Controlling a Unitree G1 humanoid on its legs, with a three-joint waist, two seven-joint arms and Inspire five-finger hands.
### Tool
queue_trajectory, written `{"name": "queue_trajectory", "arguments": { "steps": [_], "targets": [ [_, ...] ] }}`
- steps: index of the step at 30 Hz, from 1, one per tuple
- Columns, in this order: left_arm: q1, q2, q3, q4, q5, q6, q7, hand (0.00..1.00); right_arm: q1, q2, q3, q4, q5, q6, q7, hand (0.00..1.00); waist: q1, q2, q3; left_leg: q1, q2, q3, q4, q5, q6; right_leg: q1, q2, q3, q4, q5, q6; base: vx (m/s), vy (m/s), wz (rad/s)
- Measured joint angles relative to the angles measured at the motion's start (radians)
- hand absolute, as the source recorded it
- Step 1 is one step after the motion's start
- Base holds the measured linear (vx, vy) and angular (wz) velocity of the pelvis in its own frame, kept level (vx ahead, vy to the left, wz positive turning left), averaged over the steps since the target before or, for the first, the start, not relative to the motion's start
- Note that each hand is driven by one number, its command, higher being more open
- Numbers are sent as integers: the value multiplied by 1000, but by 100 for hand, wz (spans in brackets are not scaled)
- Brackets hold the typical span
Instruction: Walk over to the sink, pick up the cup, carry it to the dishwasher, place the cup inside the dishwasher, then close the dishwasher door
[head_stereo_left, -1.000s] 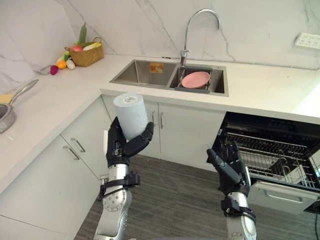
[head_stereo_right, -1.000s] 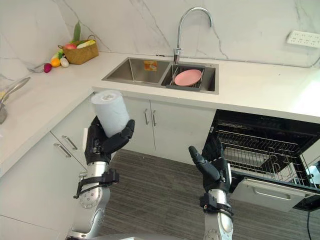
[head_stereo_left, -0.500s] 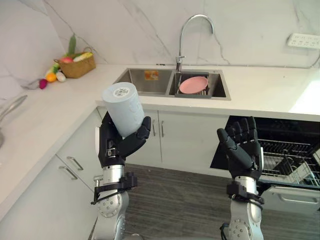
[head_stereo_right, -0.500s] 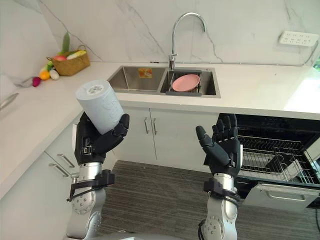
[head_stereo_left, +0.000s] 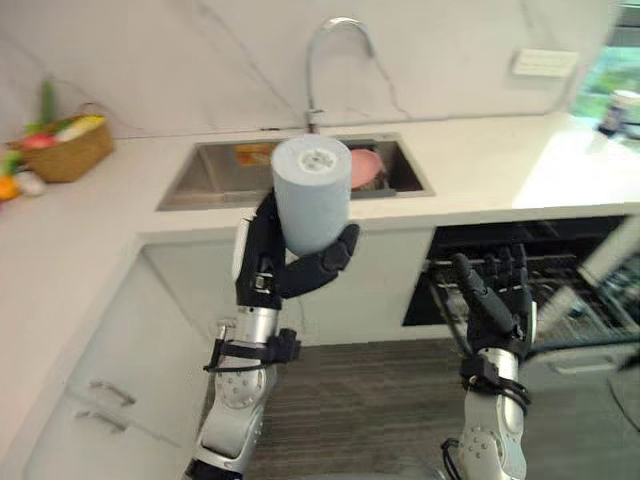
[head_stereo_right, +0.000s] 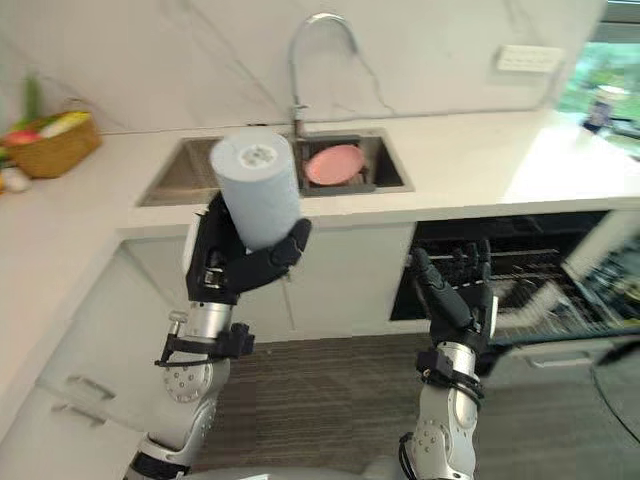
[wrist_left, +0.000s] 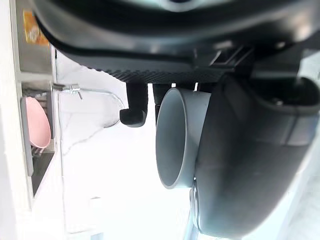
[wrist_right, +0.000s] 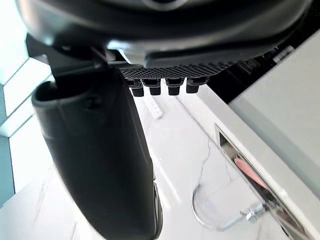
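A pale blue-grey cup (head_stereo_left: 311, 193) is held bottom-up in the air in front of the sink (head_stereo_left: 205, 175), with my left hand (head_stereo_left: 285, 265) shut on it from below and behind. The left wrist view shows the cup's side (wrist_left: 177, 140) clamped under the thumb (wrist_left: 255, 160). My right hand (head_stereo_left: 495, 300) is raised, open and holding nothing, in front of the open dishwasher (head_stereo_left: 545, 255), whose wire rack (head_stereo_right: 520, 290) shows inside the dark opening.
A pink plate (head_stereo_right: 334, 163) lies in the sink's right basin under the tap (head_stereo_left: 330, 60). A basket of fruit (head_stereo_left: 60, 140) stands on the counter at far left. White cabinet doors (head_stereo_left: 130, 330) run below the counter, above a dark wood floor (head_stereo_left: 380, 420).
The whole picture has shifted left, so the camera has turned to the right. The cup in my left hand now stands nearer the middle, before the sink. My right hand sits higher, by the dishwasher.
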Motion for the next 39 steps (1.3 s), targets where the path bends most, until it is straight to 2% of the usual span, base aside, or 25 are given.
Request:
{"name": "queue_trajectory", "arguments": {
  "steps": [2,3,4,5,7,11,15,17,18,19,20,21,22,23,24,25,27,28,29,30,31,32,34,37,39],
  "targets": [
    [-6,18,41,49,0,1,17,0,-11,-10,-11,-3,-6,0,2,100,-3,1,1,49,24,62,-20,-1,-16,-1,11,-75,-152,30,-12,61,-103,-133],
    [-8,26,40,69,1,1,24,0,-11,-17,-22,-13,-6,3,3,100,-4,-3,1,74,32,93,-25,-10,-38,-2,10,-105,-210,83,-23,138,-174,-117],
    [-8,33,30,78,2,1,26,0,-10,-16,-31,-26,-6,7,5,100,-10,-15,1,102,33,121,-29,-24,-82,-1,9,-145,-268,232,-70,110,-121,-78],
    [-10,35,23,82,5,-1,26,0,-11,-16,-34,-31,-7,10,5,100,-13,-27,3,116,29,131,-27,-32,-103,-1,8,-153,-277,265,-78,152,-207,-80],
    [-28,-8,-35,88,21,3,20,0,-7,-43,-47,-45,-32,37,3,100,-24,7,6,123,68,161,-36,-35,-141,6,70,-147,-317,232,-76,111,-173,-57],
    [-103,-37,-139,88,42,28,-1,0,-3,-35,-44,-76,-61,59,2,100,-37,14,6,132,100,202,-56,-21,-169,32,150,-140,-421,223,-82,62,-108,-34],
    [-112,-43,-116,88,42,32,-5,0,8,-44,-53,-116,-66,58,18,100,-45,27,9,170,127,219,-80,-10,-190,56,191,-136,-434,210,-87,12,-49,-11],
    [-100,-42,-82,88,42,33,11,0,8,-57,-56,-114,-66,58,33,100,-46,46,17,175,160,232,-53,-24,-210,53,208,-128,-408,173,-85,29,-71,-13],
    [-88,-40,-56,90,42,34,31,0,5,-56,-55,-108,-65,58,46,100,-36,52,22,161,196,225,44,-34,-213,55,228,-105,-395,143,-95,77,-119,-35],
    [-63,-42,-37,94,39,38,56,0,4,-57,-53,-98,-63,62,56,100,-20,57,26,96,263,168,241,-23,-166,68,253,-89,-408,136,-103,118,-214,-41],
    [-52,-43,-30,94,38,41,70,0,3,-58,-54,-100,-62,62,64,100,-12,67,32,53,295,118,343,0,-125,83,270,-84,-422,135,-107,125,-265,-51],
    [-27,-46,-18,94,38,45,78,0,0,-60,-55,-101,-62,61,77,100,-1,91,43,-33,345,5,526,86,-53,123,305,-73,-455,133,-119,126,-211,-39],
    [-11,-45,-17,95,39,45,79,0,0,-61,-54,-100,-62,61,80,100,5,99,41,-72,349,-54,587,89,-66,138,315,-63,-469,132,-122,160,-120,-60],
    [21,-47,-20,97,40,44,75,0,-3,-64,-48,-100,-62,59,85,100,19,108,35,-122,312,-136,632,51,-100,154,329,-35,-490,130,-127,214,-31,-79],
    [43,-48,-36,99,45,44,66,0,-15,-64,-45,-99,-62,57,86,100,28,112,32,-144,251,-175,593,9,-104,167,329,3,-504,131,-130,226,-17,-84],
    [52,-47,-45,99,60,44,65,0,-23,-64,-40,-97,-62,57,87,100,30,111,33,-148,215,-187,542,-13,-99,174,327,21,-513,132,-132,225,15,-84],
    [59,-40,-80,101,121,44,52,0,-52,-65,-16,-98,-63,53,89,100,27,107,32,-138,102,-214,195,-39,-86,182,307,76,-527,135,-130,193,44,-70],
    [57,-41,-91,101,130,44,51,0,-56,-67,-9,-97,-63,52,89,100,25,108,32,-131,81,-225,98,-24,-94,182,301,87,-527,135,-121,210,116,-66],
    [54,-43,-118,100,141,44,51,0,-56,-83,9,-94,-64,52,92,100,25,112,29,-122,57,-246,-77,72,-111,182,293,113,-527,131,-95,180,127,-54],
    [54,-44,-124,100,141,44,52,0,-55,-88,17,-91,-63,52,92,100,25,116,27,-119,56,-243,-103,125,-126,183,294,125,-528,131,-86,238,183,-63],
    [49,-41,-134,102,138,44,52,0,-53,-93,27,-86,-64,51,93,100,21,129,10,-114,57,-238,-135,222,-111,187,298,141,-539,137,-54,224,172,-33],
    [43,-38,-137,104,137,44,52,0,-48,-87,28,-86,-64,51,89,100,16,125,4,-110,43,-236,-146,227,-113,191,287,143,-543,142,-44,220,172,-13],
    [9,-21,-133,105,133,42,62,0,-46,-75,33,-88,-62,47,89,100,1,102,-1,-102,-4,-240,-205,241,-88,189,247,132,-561,147,-16,154,152,19],
    [-11,-21,-106,104,126,43,74,0,-47,-72,46,-82,-60,54,89,100,3,98,-3,-69,-56,-240,-275,259,-65,203,209,125,-581,149,14,137,144,14],
    [-12,-22,-88,104,116,46,74,0,-57,-72,58,-65,-49,60,91,100,3,96,-4,-55,-70,-241,-295,262,-61,213,199,120,-592,152,22,90,93,9]
  ]
}}
